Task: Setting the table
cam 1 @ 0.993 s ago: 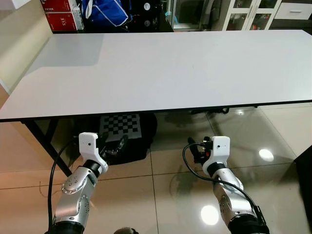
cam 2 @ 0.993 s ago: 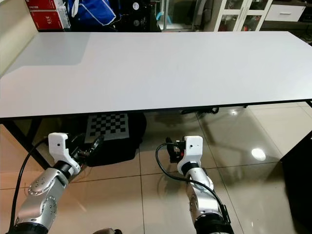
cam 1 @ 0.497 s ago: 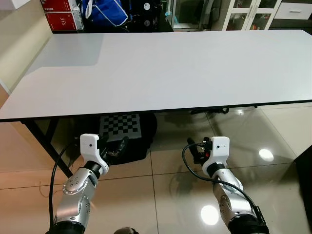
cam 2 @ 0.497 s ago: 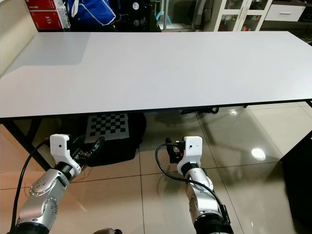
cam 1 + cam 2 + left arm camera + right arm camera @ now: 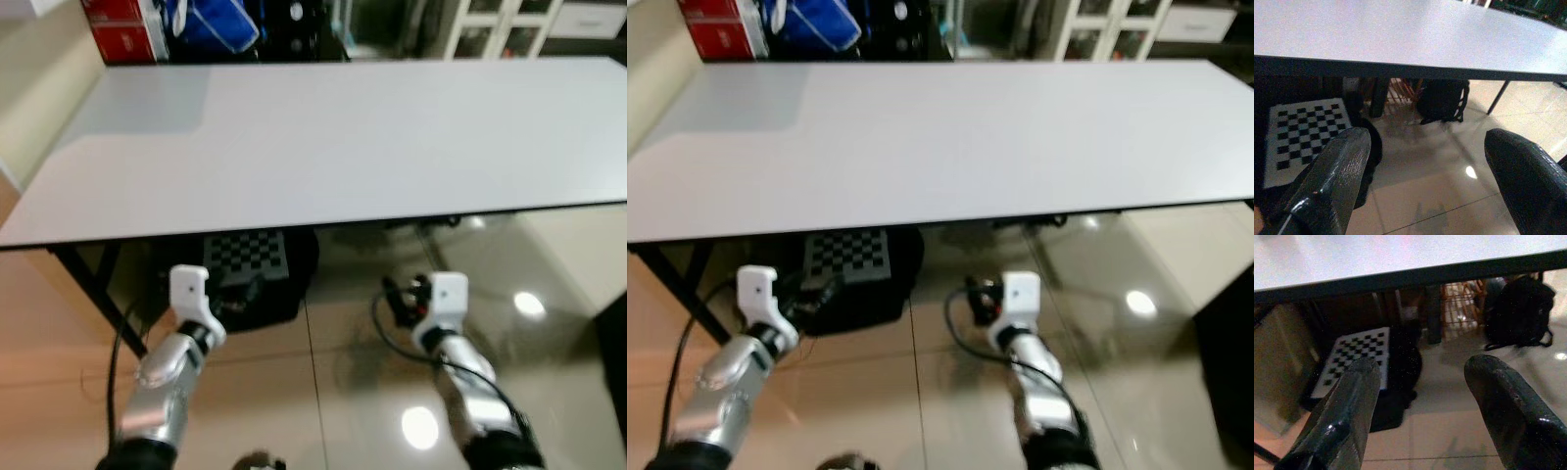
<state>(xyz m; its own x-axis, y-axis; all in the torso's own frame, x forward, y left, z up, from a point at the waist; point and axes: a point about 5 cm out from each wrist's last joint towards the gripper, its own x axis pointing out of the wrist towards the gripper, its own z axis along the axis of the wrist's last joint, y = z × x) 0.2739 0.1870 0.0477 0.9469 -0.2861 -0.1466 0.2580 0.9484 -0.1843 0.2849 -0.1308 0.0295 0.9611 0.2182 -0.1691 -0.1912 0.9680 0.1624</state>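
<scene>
A big white tabletop [image 5: 343, 137] stretches wide in front of the robot. Its near edge has a thin dark rim. The head views are a little blurry.

Both arms are held low, below the near edge of the tabletop and above the shiny tiled floor [image 5: 323, 392]. The left end effector [image 5: 1427, 181] sits at about 8 o'clock in the head view. Its two black fingers [image 5: 1334, 181] are wide apart and grip nothing. The right end effector [image 5: 1422, 416] sits at about 4 o'clock. Its black fingers [image 5: 1344, 416] are wide apart too, and nothing is between them.

Under the tabletop, a black-and-white checkerboard sheet [image 5: 245, 257] lies on top of a dark bag [image 5: 269, 294] on the floor. It is between the two arms, a bit nearer the left one. A dark backpack [image 5: 1442, 100] stands on the floor further back under the tabletop, and a dark table leg [image 5: 98, 284] slants down on the left.

Past the far edge of the tabletop, at 11 o'clock, there are red boxes [image 5: 122, 29] and a blue bag [image 5: 211, 22]. At 1 o'clock stands a white cabinet with glass doors [image 5: 490, 24].

No plates, cups or spoons can be made out to set the table with.
</scene>
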